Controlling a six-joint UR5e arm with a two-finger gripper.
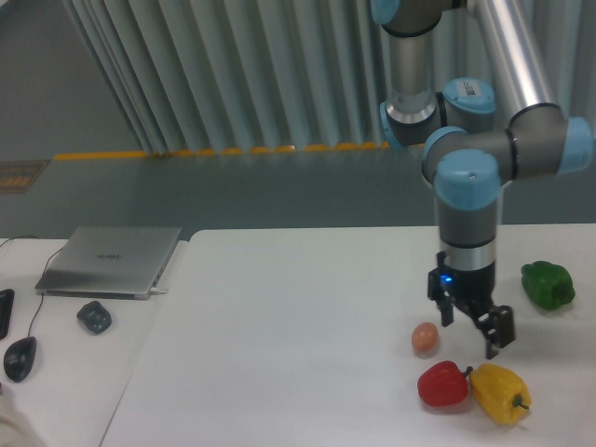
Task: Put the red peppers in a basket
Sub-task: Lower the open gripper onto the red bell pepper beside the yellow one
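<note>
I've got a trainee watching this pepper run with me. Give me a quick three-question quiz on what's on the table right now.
1. True or false: the gripper holds the red pepper.
2. Which thing touches the red pepper? A) green pepper B) yellow pepper C) egg
3. Fill in: the laptop lies closed at the table's far ____ side, as the camera sees it.

Key: 1 false, it hangs open above it. 2 B. 3 left.

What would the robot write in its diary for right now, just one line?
gripper: open, empty, above table | red pepper: on table, touching yellow pepper | egg: left of gripper | green pepper: apart | basket: not visible
</note>
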